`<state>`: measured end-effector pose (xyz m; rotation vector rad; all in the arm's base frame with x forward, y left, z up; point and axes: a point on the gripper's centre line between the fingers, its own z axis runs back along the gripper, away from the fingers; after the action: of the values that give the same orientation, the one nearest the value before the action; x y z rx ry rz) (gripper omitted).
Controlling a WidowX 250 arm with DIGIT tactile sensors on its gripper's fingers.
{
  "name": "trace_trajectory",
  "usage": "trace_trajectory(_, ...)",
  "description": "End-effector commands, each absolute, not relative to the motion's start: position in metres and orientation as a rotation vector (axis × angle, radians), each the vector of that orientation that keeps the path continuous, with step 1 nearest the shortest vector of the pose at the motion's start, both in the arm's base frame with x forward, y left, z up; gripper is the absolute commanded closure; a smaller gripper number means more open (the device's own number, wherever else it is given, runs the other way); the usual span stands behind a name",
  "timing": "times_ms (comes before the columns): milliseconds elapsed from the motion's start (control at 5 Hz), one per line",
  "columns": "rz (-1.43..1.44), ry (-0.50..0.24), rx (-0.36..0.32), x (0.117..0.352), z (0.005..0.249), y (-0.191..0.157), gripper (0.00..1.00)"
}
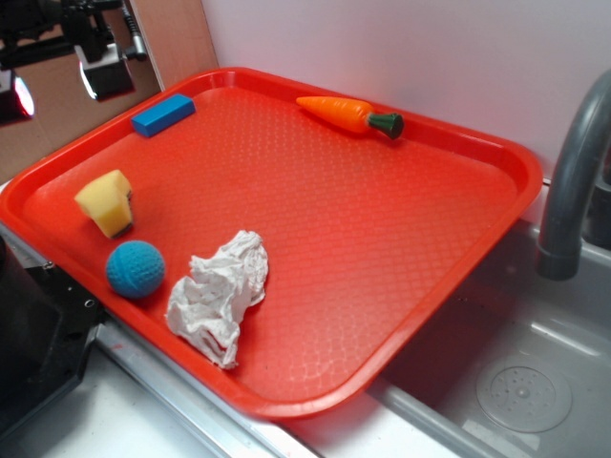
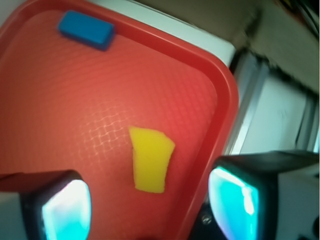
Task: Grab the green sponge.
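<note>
Exterior view: a red tray fills most of the frame, set beside a grey sink basin at lower right, with a dark tap at the right edge; the sponge, a pale-yellow blocky wedge, sits near the tray's left rim, in the left-centre of the frame; just below it lies a blue-green knitted ball, close but apparently not touching; a crumpled white cloth lies to the right of the ball, lower centre; a blue block rests near the tray's upper-left rim; a toy carrot lies along the upper rim, top centre.

The arm is seen only in part in the upper-left corner of the exterior view, raised clear of the tray and well apart from the sponge; the gripper hangs there above the tray's corner.

Wrist view: the camera looks down on the tray's corner; both fingers show at the bottom of the frame, spread wide with nothing between them; the sponge lies on the tray in the gap of the picture between them, lower centre, untouched; the blue block appears at upper left.
</note>
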<state>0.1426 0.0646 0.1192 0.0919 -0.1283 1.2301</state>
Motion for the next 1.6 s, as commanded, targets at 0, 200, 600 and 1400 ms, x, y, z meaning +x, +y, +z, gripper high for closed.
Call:
trace_trajectory(0, 1.19, -0.103, 0.118, 0.127, 0.091, 0.086, 0.0)
trace_trajectory(200, 1.144, -0.042, 0.12, 0.125, 0.056, 0.088, 0.0)
trace_trajectory(600, 1.017, -0.024, 0.16, 0.131, 0.021, 0.062, 0.0)
trace_trajectory(1400, 0.415, 0.049, -0.02, 0.16, 0.052, 0.067, 1.0)
